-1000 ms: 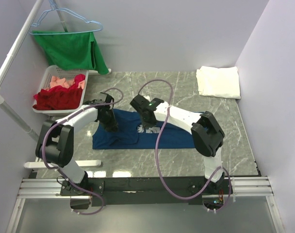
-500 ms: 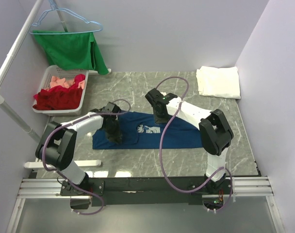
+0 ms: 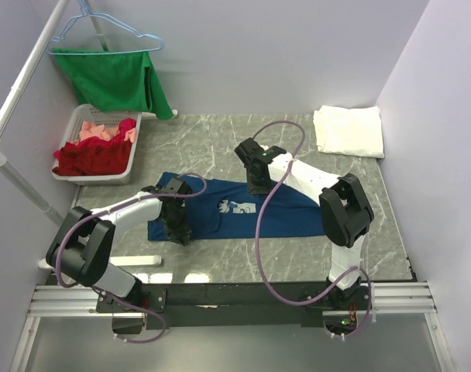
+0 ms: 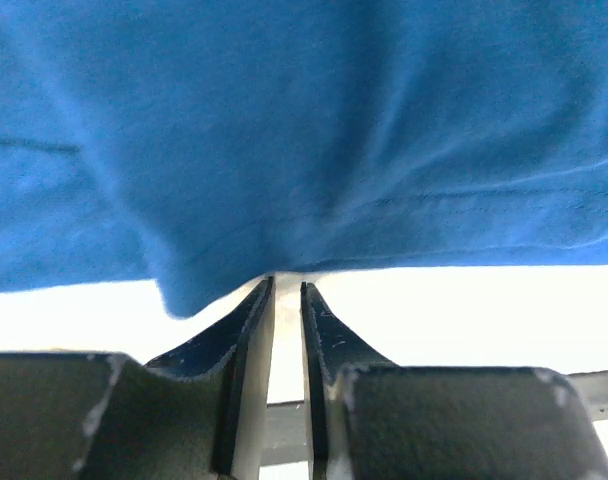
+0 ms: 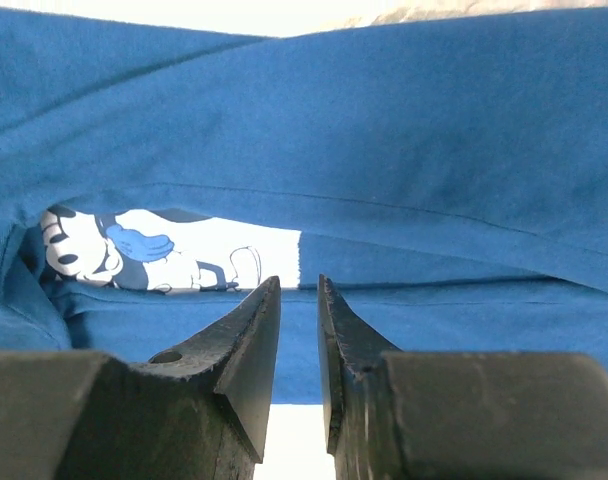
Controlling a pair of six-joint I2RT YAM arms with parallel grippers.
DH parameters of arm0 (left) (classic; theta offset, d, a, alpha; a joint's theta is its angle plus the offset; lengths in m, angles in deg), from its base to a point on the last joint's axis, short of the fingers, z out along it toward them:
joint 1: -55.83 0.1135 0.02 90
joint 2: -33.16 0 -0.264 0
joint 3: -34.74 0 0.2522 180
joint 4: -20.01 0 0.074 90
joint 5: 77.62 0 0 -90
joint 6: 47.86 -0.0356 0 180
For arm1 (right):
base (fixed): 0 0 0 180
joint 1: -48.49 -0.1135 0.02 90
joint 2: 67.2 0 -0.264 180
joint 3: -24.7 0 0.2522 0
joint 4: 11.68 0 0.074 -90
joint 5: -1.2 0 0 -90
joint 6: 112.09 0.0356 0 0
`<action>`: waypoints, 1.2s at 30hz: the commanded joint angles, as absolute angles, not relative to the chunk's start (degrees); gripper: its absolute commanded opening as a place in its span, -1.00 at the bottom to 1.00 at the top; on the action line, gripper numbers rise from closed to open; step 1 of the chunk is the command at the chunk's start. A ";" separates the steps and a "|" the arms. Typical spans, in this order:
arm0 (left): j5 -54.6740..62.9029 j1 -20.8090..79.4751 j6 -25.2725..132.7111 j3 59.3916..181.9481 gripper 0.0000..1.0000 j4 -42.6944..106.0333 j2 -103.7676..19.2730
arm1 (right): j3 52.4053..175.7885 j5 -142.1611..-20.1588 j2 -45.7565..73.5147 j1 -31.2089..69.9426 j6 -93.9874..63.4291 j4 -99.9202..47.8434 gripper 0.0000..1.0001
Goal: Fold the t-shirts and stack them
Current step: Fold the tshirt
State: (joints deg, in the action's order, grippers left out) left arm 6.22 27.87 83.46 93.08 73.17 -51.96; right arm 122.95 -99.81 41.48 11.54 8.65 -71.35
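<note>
1. Table [image 3: 220,139]: grey marbled top. Everything you are working with lies on it.

2. Navy blue t-shirt [image 3: 286,217]: you will find it spread flat across the middle of the table, long side running left to right, just ahead of both arm bases. Its left end is doubled over into a ridge of cloth.

3. Green cloth [image 3: 111,77]: it hangs from a light blue wire hanger [image 3: 104,27] at your far left, above the basket.

4. Basket [image 3: 75,128]: white, at the far left edge of the table. It holds red clothes [image 3: 92,157] with a pink piece behind them.

5. White t-shirt [image 3: 348,130]: folded into a neat square in your far right corner, well apart from the navy one.

6. Left gripper [image 4: 287,285]: it sits at the near left edge of the navy shirt. The jaws are narrow, with a thin slit of light between them, and their tips meet the hem. No cloth is pinched there.

7. Right gripper [image 5: 299,282]: low over the far edge of the navy shirt, near its middle. The jaws stand narrowly apart and hold nothing.

8. Chest print [image 5: 184,250]: a white cartoon-mouse panel, partly covered by a fold, just left of your right gripper's tips.
</note>
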 commanded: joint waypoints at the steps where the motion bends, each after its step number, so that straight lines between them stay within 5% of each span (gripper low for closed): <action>1: 11.14 27.71 84.07 100.15 -0.54 77.98 -48.41 | 126.18 -100.49 40.90 13.60 10.60 -72.72 -0.42; 13: 15.98 29.02 83.97 119.33 -0.48 76.58 -60.43 | 125.30 -99.96 43.45 22.56 10.78 -74.66 -0.39; 36: 15.27 35.44 79.76 120.67 -0.52 75.78 -71.35 | 120.82 -97.41 48.03 30.30 14.20 -75.71 -0.42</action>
State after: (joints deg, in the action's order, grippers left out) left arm 14.24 34.99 81.47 121.80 74.96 -72.55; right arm 122.03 -97.64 48.32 30.23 13.26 -74.22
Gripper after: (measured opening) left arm 0.241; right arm 0.296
